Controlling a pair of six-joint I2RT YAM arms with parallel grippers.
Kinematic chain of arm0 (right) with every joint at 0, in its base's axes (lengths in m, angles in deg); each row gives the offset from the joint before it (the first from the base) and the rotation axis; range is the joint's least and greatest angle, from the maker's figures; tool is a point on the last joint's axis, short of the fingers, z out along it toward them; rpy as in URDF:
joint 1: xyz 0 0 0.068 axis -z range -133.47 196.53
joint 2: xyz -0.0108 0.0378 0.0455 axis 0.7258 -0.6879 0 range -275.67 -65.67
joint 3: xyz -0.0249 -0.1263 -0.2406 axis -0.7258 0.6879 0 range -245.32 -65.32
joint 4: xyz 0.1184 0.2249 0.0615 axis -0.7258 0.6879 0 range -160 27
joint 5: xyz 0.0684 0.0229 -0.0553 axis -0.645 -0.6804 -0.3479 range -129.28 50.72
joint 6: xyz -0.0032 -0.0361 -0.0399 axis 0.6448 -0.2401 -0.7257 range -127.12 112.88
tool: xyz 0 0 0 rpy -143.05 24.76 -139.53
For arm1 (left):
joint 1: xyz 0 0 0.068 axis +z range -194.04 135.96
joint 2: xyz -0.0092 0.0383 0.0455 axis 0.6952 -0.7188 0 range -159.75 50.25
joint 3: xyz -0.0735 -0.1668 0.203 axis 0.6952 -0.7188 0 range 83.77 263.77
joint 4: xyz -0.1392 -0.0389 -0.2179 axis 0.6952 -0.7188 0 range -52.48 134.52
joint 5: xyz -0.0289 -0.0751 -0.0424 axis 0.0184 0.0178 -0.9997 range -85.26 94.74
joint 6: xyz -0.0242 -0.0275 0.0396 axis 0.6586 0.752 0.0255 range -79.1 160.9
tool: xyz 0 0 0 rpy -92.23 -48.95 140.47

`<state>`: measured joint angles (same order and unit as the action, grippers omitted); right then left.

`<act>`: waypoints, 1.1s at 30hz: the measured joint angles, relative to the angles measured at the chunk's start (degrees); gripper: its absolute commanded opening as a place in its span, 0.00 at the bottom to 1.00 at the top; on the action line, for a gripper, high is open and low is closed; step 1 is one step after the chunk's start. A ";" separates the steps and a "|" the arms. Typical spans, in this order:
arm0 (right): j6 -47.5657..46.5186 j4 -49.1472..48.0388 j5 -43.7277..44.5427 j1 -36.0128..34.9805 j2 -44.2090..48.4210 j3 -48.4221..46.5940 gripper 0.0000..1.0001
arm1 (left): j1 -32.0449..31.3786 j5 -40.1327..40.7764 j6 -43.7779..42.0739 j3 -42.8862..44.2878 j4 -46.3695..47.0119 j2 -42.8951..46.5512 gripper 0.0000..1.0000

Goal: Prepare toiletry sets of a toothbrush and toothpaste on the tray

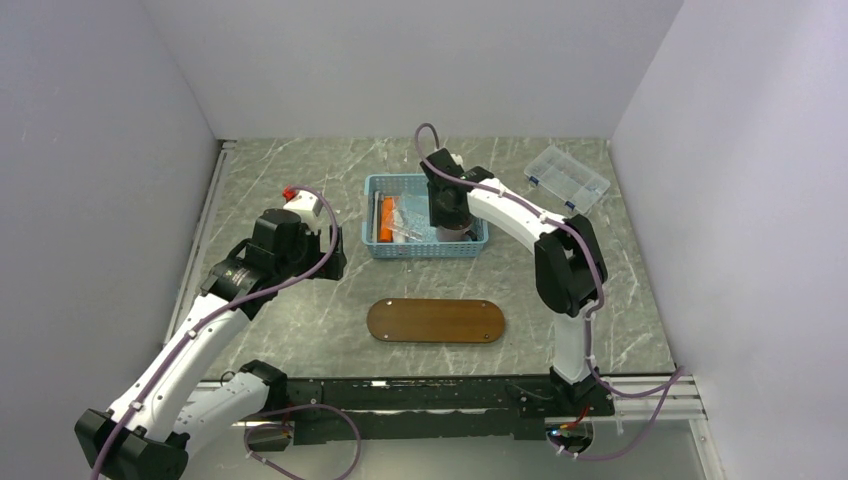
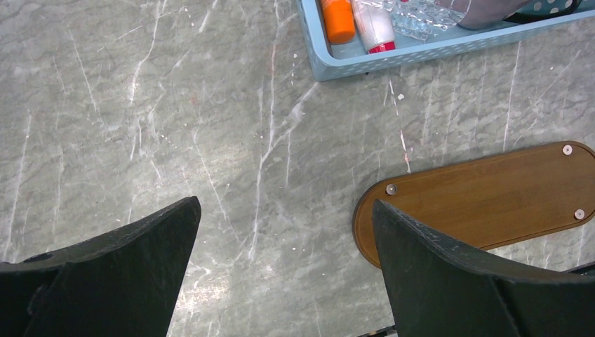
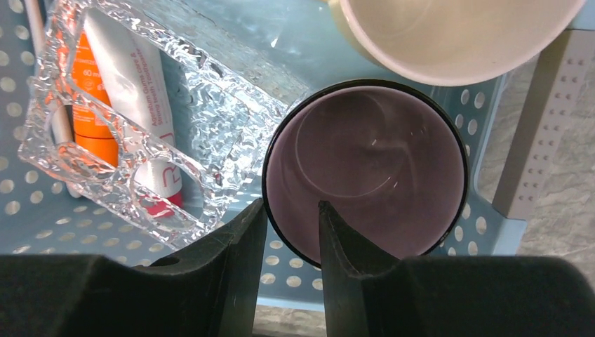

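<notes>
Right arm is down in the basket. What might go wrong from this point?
The right gripper straddles the rim of the purple cup, not a toothpaste; closing would likely lift the wrong item. The clear plastic packaging lies over the orange toothpaste and white toothpaste, so reaching them may drag it.
</notes>
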<state>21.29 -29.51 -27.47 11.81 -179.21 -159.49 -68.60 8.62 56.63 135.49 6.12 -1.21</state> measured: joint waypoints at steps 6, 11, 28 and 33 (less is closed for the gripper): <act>-0.90 -0.52 -0.13 -0.39 -2.10 -0.02 0.28 | 0.00 0.00 0.00 0.00 0.00 0.00 0.99; -2.08 -1.07 0.11 -0.63 -2.51 -0.55 0.21 | 0.00 0.00 -0.02 0.00 0.00 0.00 0.99; -4.31 -0.26 0.31 -0.74 -3.48 -2.56 0.00 | 0.13 0.00 -0.02 0.00 0.00 -0.02 0.99; -4.81 -0.09 0.48 -0.81 -3.48 -2.67 0.00 | 0.15 0.02 -0.02 0.00 0.00 -0.02 0.99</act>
<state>16.48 -29.60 -26.99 11.00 -182.69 -162.15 -68.45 8.64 56.61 135.49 6.12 -1.23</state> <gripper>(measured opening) 0.085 0.992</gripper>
